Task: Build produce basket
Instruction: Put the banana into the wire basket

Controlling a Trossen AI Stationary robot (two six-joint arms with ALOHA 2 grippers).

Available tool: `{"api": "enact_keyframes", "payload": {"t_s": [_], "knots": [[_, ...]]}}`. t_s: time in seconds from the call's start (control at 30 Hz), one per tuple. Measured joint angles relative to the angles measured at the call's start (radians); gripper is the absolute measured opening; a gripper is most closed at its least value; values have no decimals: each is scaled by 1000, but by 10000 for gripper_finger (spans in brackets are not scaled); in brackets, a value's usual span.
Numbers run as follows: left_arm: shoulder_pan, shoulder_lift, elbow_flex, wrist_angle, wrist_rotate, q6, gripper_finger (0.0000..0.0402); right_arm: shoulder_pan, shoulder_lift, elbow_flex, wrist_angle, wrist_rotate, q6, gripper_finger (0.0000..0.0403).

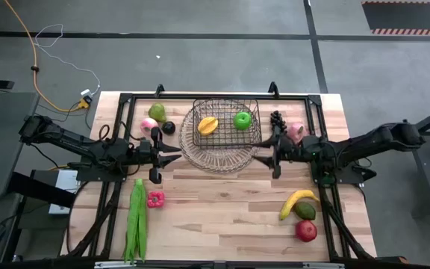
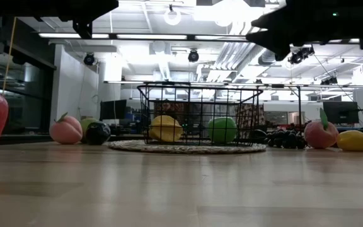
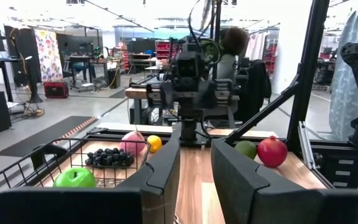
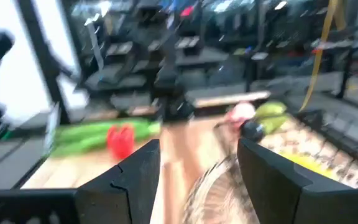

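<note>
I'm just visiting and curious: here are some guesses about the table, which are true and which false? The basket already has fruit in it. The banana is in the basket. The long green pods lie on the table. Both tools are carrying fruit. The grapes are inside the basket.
1. The basket already has fruit in it. True: a green apple and a yellow fruit sit inside.
2. The banana is in the basket. False: it lies on the table, next to an avocado.
3. The long green pods lie on the table. True.
4. Both tools are carrying fruit. False: the left tool and right tool are empty, on either side of the basket.
5. The grapes are inside the basket. False: they lie just outside it.
</note>
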Motion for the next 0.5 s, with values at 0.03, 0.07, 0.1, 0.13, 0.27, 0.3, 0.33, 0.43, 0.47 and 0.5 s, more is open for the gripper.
{"api": "enact_keyframes", "payload": {"t_s": [0.03, 0.07, 0.1, 0.13, 0.27, 0.3, 0.33, 0.43, 0.47, 0.5], "knots": [[0, 0, 0, 0, 0, 0, 83, 28, 0, 15, -66, 0, 0, 206], [0, 0, 0, 0, 0, 0, 82, 55, 0, 37, -147, 0, 1, 206], [0, 0, 0, 0, -1, 0, 81, 85, 0, 66, -238, 3, 17, 206], [0, 0, 0, -1, -2, 0, 81, 114, 0, 101, -346, 15, 45, 206], [0, 0, 0, -2, -3, 0, 81, 221, 23, 259, -834, 70, 242, 206], [0, 0, 0, -2, -3, 0, 81, 246, 36, 299, -933, 70, 294, 206], [0, 0, 0, -2, -3, 0, 81, 272, 52, 337, -1023, 70, 347, 206], [0, 0, 0, -2, -3, 0, 81, 345, 112, 429, -1237, 47, 480, 206], [0, 0, 0, -3, -3, 0, 82, 369, 137, 451, -1286, 27, 504, 206], [0, 0, 0, -2, -3, 0, 82, 392, 162, 470, -1324, 9, 519, 206]]}}
